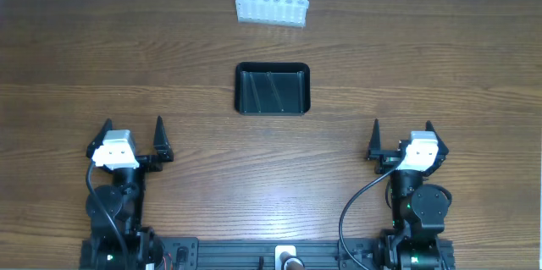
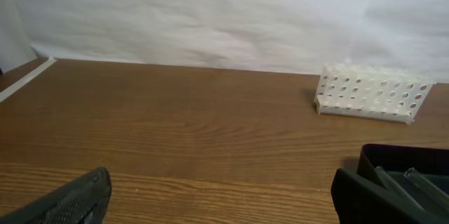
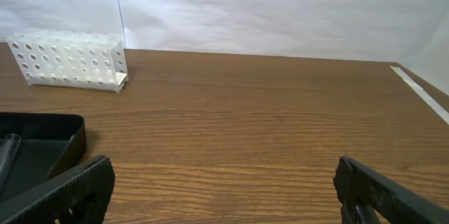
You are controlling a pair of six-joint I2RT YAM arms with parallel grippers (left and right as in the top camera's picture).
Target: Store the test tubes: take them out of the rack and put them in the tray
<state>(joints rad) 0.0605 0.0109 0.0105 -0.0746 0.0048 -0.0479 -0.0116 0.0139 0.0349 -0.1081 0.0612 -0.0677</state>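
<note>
While the left claw (image 1: 134, 123) and right claw (image 1: 402, 124) wait spread wide and empty, clear test tubes (image 1: 269, 89) lie in the black tray (image 1: 240, 90) at the middle of the surface (image 1: 85, 50) and the white rack (image 1: 271, 4) beyond looks emptied, so storing seems done, the next move just a check of its holes

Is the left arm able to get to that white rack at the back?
Probably yes: only bare table lies between the open left gripper and the rack, and the black tray sits off to one side. It is a long stretch, though.
</note>
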